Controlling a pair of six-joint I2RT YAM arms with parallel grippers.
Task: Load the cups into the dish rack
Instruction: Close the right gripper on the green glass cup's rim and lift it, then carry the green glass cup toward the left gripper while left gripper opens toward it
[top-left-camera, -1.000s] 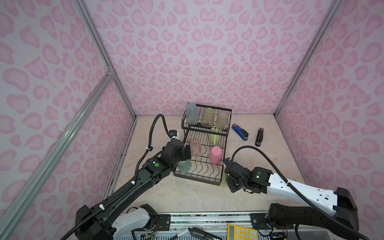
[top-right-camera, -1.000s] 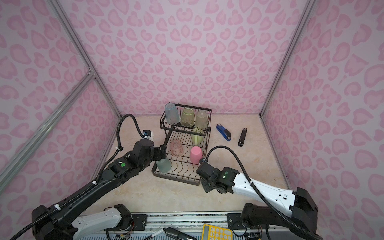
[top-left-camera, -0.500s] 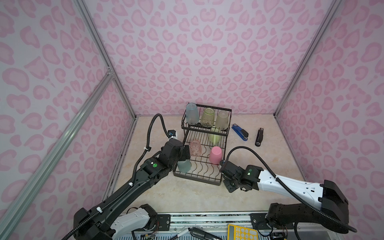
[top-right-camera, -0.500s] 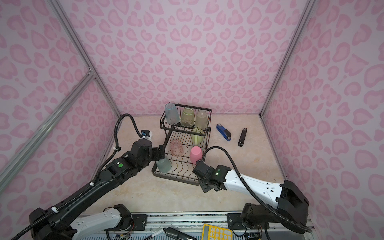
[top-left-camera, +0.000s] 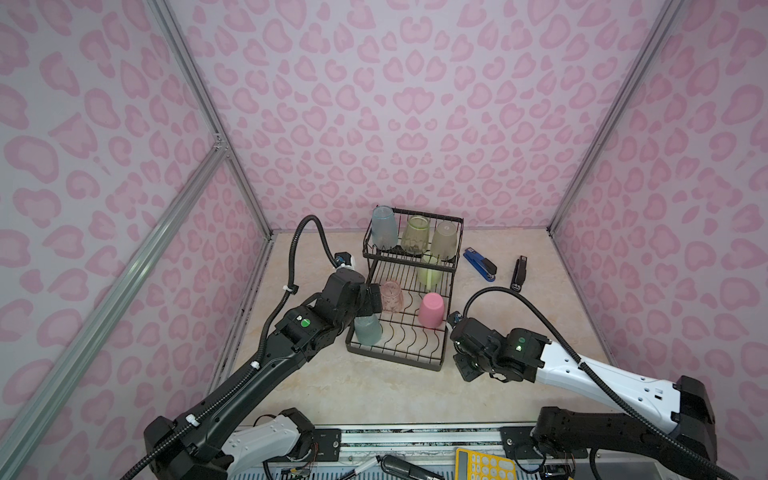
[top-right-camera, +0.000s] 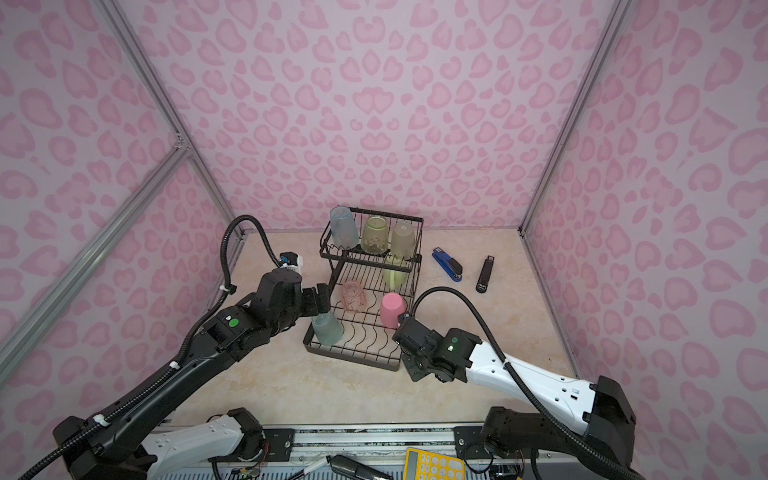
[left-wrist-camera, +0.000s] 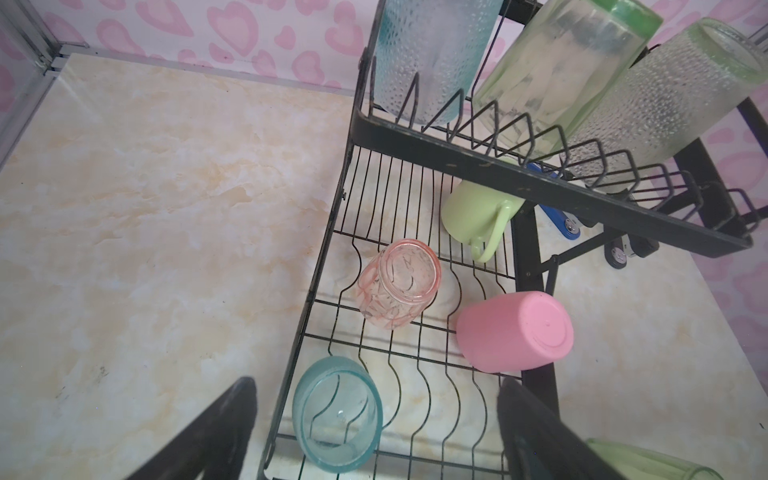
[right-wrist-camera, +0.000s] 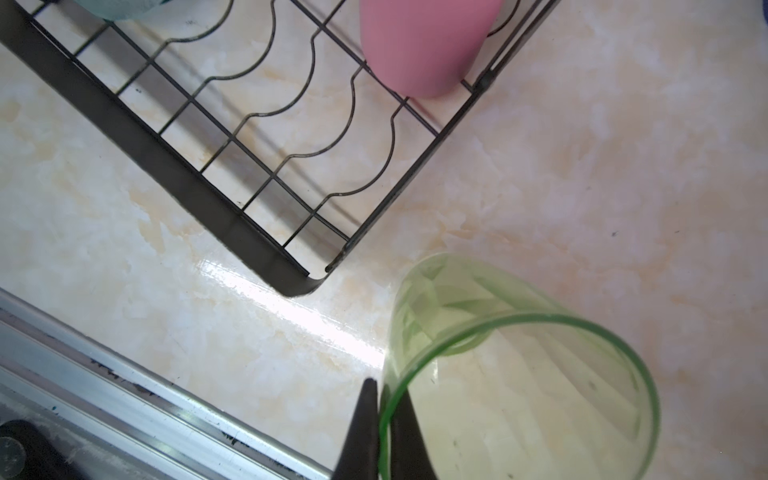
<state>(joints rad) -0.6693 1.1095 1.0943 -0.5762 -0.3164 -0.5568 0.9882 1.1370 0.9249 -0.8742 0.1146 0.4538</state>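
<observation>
Right gripper (right-wrist-camera: 382, 388) is pinching shut on the rim of the translucent green plastic tumbler (right-wrist-camera: 519, 374), which is upright just beside a corner of the black wire dish rack (right-wrist-camera: 137, 137). Left gripper (left-wrist-camera: 374, 386) is hanging wide open and empty over the translucent blue tumbler (left-wrist-camera: 336, 415). Since a second ago the right jaws have closed. In both top views the right wrist is hiding the green tumbler.

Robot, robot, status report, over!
Left gripper open over dish rack. Right gripper shut on green cup rim. Rack corner beside cup, nothing between.

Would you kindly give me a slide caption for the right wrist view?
Right gripper pinches the rim of a green cup beside the dish rack.
</observation>
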